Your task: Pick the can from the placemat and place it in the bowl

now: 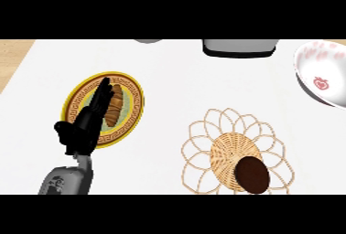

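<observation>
A dark brown can (251, 174) stands on the near part of a round wicker placemat (226, 148) at the lower right. At the upper right edge lies a white bowl (312, 64) with pink markings, cut off by the frame. My left hand (84, 125) shows at the left, open with fingers straight and pointing away, far from the can and the bowl. My right hand is not in view.
Under and beside the left hand lies a yellow-rimmed patterned plate (133, 91) holding a brown croissant (116, 107). A grey-and-black object (240, 47) sits at the counter's far edge, and a smaller grey one (148, 41) to its left. Wooden surface shows at the upper left.
</observation>
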`<state>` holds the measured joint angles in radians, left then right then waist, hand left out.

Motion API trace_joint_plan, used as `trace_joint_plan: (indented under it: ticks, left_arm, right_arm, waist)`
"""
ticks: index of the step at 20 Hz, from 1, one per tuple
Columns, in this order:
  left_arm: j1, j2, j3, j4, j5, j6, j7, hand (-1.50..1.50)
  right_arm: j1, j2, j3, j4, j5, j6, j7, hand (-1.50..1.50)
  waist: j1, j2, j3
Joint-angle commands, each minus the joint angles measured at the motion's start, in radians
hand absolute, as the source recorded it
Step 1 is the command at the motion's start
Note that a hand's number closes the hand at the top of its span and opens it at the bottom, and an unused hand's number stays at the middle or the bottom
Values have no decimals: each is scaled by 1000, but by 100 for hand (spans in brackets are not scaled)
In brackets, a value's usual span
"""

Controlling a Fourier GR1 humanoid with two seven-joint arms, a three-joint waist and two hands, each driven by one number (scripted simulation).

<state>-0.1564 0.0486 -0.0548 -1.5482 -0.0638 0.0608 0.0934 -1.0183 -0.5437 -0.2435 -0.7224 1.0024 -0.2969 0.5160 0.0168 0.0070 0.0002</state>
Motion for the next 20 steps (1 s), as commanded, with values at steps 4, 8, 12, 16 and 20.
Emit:
trace_joint_plan:
  ticks: [4, 8, 12, 16, 20]
  left_arm:
    - [-31, 6, 16, 7, 12, -9, 27, 0]
    - [10, -13, -3, -7, 15, -14, -1, 0]
    - [-14, -12, -5, 20, 1, -12, -10, 0]
    - [-21, 4, 6, -21, 1, -10, 26, 0]
    - [31, 13, 22, 36, 28, -47, -80, 0]
  right_arm:
    - [31, -126, -75, 227, -22, -81, -175, 150]
    - [34, -148, -119, 359, -38, -161, -235, 150]
    - [50, -136, -169, 424, -113, -84, -311, 150]
    - [110, -141, -262, 458, -221, -46, -412, -150]
    - [138, -129, -313, 460, -292, -8, -573, -150]
  waist:
    - [6, 4, 1]
    - [20, 8, 2]
    - [20, 10, 2]
    - [14, 7, 3]
    - [16, 9, 3]
